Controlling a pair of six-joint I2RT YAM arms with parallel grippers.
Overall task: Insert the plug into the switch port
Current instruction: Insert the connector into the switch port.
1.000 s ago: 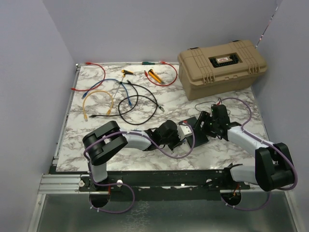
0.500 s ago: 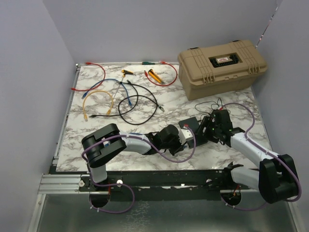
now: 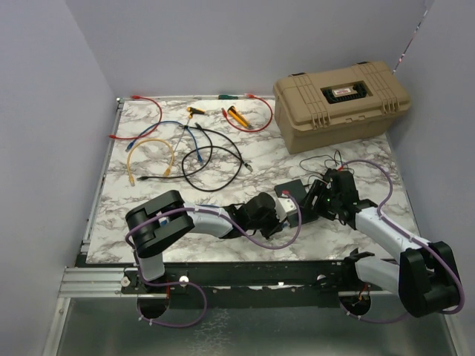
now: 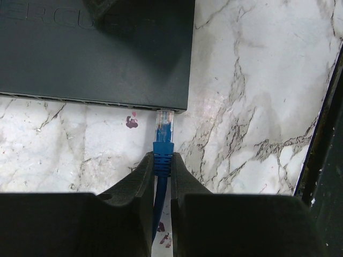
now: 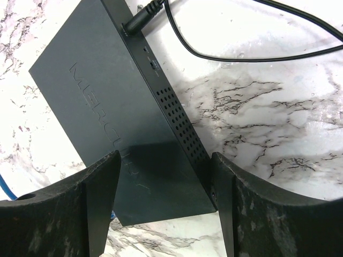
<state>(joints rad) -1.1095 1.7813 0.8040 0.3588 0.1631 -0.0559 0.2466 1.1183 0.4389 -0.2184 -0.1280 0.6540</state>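
Embossed on top of the switch (image 5: 96, 107), "MERCU…" runs toward the right gripper (image 5: 163, 166), its last letters lost in shadow between the fingers. Ahead of the left gripper (image 4: 163, 160), "ERCU" shows. The label on the tan case (image 3: 312, 111) is unreadable.

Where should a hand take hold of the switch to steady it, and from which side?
Probably across its width, on the two long edges, coming from above: the switch lies flat and thin with parallel sides. The open right hand straddles it there, away from the power cord.
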